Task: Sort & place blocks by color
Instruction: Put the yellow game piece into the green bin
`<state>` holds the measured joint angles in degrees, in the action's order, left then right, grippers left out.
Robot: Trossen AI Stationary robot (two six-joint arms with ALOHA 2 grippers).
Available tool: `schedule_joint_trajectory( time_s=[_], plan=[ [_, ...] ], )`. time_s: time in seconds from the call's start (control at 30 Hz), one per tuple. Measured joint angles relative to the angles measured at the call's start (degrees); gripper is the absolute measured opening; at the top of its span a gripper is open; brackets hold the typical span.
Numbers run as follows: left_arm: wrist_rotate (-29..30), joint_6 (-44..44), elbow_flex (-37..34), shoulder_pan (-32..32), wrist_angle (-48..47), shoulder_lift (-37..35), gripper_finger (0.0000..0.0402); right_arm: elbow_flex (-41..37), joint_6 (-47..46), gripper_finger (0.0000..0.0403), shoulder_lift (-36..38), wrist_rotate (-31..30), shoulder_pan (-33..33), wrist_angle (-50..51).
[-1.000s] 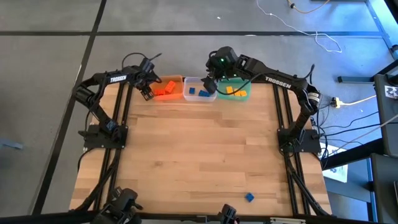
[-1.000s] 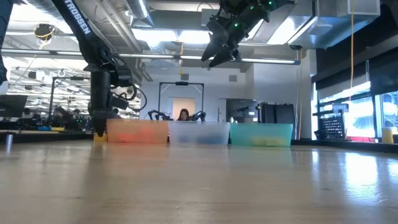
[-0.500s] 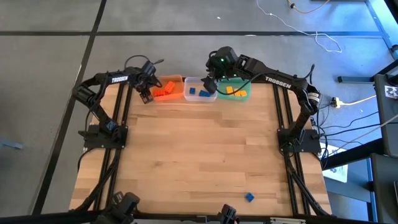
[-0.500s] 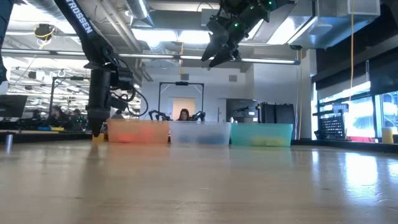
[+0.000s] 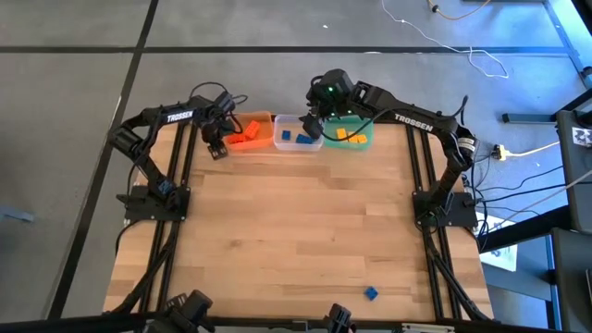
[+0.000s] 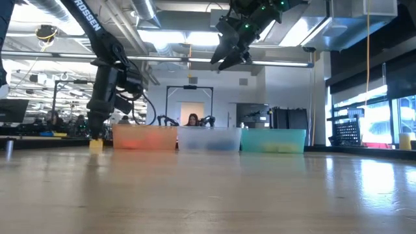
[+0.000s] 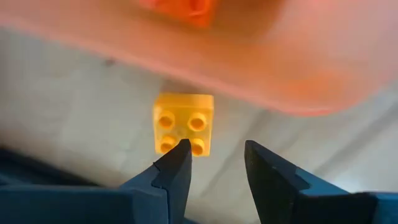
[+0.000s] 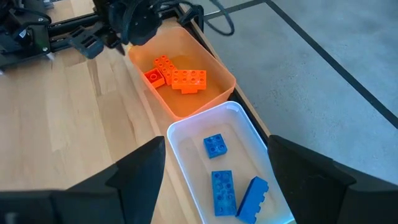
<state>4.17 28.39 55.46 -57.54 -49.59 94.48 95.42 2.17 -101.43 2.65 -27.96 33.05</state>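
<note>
At the table's far-left corner, just left of the orange tub [image 5: 248,132], the left gripper [image 7: 214,163] hangs w/ fingers part-spread over a yellow block [image 7: 183,124], prob. lining up a pinch, having slid toward the near side since before, while the right gripper [image 8: 211,180] waits wide-spread above the clear tub [image 8: 186,134].

We note two dark arms with white TROSSEN lettering, black cables looping at the wrists, wedge-shaped dark fingers [image 7: 180,168], and a green light on the right arm.
</note>
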Motion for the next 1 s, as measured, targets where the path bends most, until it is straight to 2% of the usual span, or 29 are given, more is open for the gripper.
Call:
schedule_joint_trajectory(
  time_s=[0.3, 0.53, 0.73, 0.87, 1.0],
  plan=[
    [1.12, -1.35, 0.00, 3.30, -0.95, -0.04, 0.0141, 0.00, 1.28, 0.0283, 0.00, 0.00, 0.01, 0.01],
    [7.66, -2.27, 1.99, 4.28, 0.74, -3.15, 0.0141, 0.00, 1.37, 0.0283, 0.00, 0.00, 0.00, -0.01],
    [5.95, -0.99, 2.19, 2.38, 1.34, -3.59, 0.0141, 0.00, 2.82, 0.0283, 0.00, -0.02, -0.03, 0.01],
    [1.98, -1.42, 0.66, 1.66, 1.16, -3.48, 0.0141, 0.00, 2.85, 0.0283, 0.00, -0.02, -0.03, 0.03],
    [4.18, -1.19, -0.17, 1.65, 3.06, -3.45, 0.0141, 0.00, 3.04, 0.0283, 0.00, -0.02, -0.03, 0.03]
  ],
)
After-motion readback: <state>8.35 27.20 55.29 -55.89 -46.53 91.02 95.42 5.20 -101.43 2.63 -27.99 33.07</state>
